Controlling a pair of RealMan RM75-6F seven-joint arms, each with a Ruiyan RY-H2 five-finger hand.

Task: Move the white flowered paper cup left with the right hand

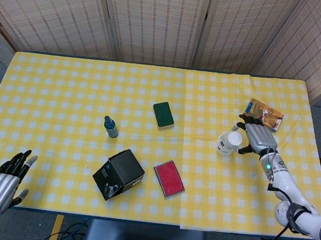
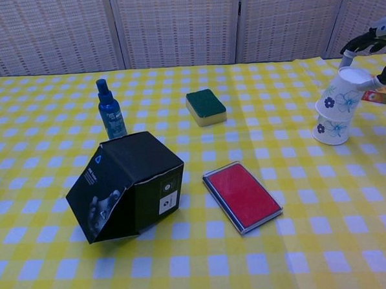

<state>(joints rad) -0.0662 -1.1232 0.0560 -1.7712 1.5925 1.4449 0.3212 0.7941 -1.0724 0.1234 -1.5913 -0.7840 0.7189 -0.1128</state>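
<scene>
Above yellow checked tablecloth (image 1: 66,86), right hand (image 1: 258,139) grips paper cup (image 2: 341,93).

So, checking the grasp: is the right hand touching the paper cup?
Touching. The chest view shows the right hand fingers against the lifted cup's base.

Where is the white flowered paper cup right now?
The white flowered paper cup sits upside down at the table's right side, held by the right hand, near the colourful packet.
</scene>
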